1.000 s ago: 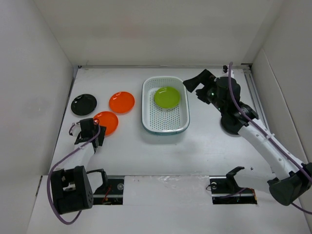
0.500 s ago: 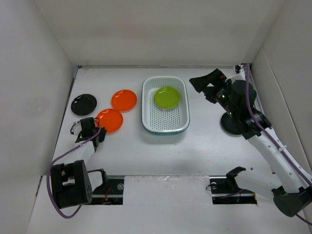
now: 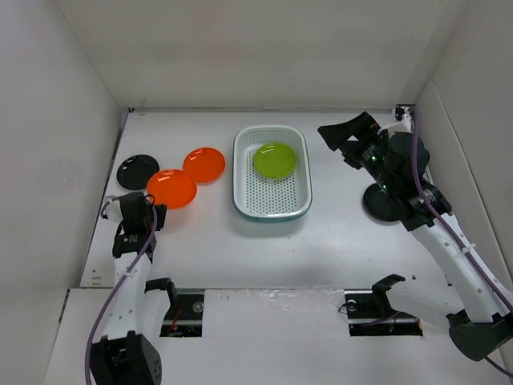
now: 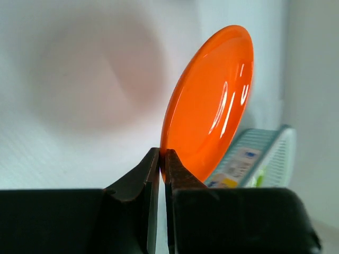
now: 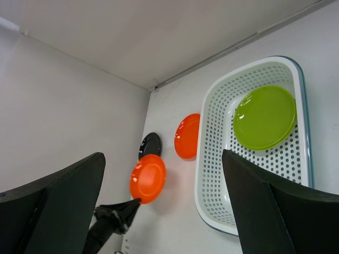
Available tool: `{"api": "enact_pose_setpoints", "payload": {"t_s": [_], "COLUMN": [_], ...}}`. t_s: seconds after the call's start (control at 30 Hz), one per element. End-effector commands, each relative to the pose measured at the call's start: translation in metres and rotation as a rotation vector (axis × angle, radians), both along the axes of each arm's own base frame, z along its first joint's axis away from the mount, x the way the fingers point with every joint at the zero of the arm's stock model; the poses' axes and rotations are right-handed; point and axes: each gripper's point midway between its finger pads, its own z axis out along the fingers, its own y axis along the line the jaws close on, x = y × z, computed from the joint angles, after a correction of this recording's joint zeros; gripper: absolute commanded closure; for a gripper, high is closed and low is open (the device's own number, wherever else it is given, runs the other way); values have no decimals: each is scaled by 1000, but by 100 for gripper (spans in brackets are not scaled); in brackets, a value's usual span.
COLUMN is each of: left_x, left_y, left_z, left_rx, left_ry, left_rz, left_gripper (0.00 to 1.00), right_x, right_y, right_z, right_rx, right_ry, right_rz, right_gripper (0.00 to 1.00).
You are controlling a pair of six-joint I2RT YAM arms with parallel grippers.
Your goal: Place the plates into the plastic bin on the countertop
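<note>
Tightly, left gripper [image 4: 162, 154] pinches orange plate [image 4: 212, 106] by rim; right gripper [image 3: 344, 142] gapes.

You can see a lime green plate [image 3: 274, 160] lying flat at the far end of the white plastic bin [image 3: 238, 172] full of little holes. The tipped orange plate [image 3: 171, 188] is up off the countertop [image 3: 240, 241], pinched at its edge by the left gripper [image 4: 163, 154]. The flat orange plate [image 3: 203, 165] and a black plate [image 3: 137, 172] lie left of the bin.
</note>
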Motion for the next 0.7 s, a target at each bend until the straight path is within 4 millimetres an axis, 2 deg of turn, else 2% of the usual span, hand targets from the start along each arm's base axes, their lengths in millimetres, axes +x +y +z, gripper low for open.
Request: {"api": "enact_pose_setpoints", "payload": {"t_s": [0.0,0.03,0.07,0.1,0.13,0.17,0.2,0.23,0.27,0.3,0.33,0.37,0.4,0.43,0.47,0.5,0.53,0.57,0.6,0.67], "left_x": [17,23,26,34,49,63,74,87,105,116,131,139,142,146,154,160,169,173,184,189], "left_y": [12,11,6,3,-5,-23,-34,-49,-75,-91,-108,-129,-179,-200,-219,-244,-248,-261,-269,-288], "left_z": [93,111,118,138,135,152,157,170,159,160,196,201,182,186,208,185,181,183,161,152], "left_rx": [103,128,140,148,146,116,111,86,30,46,102,155,168,172,175,157,149,136,127,122], "left_ry": [-210,-260,-265,-308,-305,-377,-400,-455,-430,-414,-466,-452,-387,-384,-421,-369,-368,-380,-343,-330], "left_rz": [35,13,-31,-63,-129,-240,-321,-415,-520,-564,-593,-634,-727,-758,-779,-825,-821,-850,-867,-898], "left_gripper": [100,100,100,100,100,100,100,100,100,100,100,100,100,100,100,100,100,100,100,100], "right_x": [-4,-3,-4,-4,-7,-9,-9,-12,-11,-12,-12,-11,-9,-12,-13,-14,-16,-22,-24,-36], "right_y": [-6,-6,-8,-8,-9,-13,-13,-15,-18,-22,-24,-29,-38,-43,-48,-53,-63,-70,-76,-83], "right_z": [19,12,8,8,6,6,6,7,3,4,7,3,5,12,11,10,16,19,19,22], "right_rx": [27,21,19,19,29,31,31,31,25,25,15,8,5,-1,-15,-20,-16,-13,-26,-37], "right_ry": [-48,-35,-30,-30,-26,-31,-31,-31,-18,-18,-26,-12,-5,-20,-19,-7,-18,-26,-30,-41], "right_rz": [-5,-5,-4,-4,-4,-13,-13,-13,-23,-32,-40,-56,-83,-87,-100,-112,-142,-158,-172,-182], "right_gripper": [3,3,3,3,3,3,3,3,3,3,3,3,3,3,3,3,3,3,3,2]}}
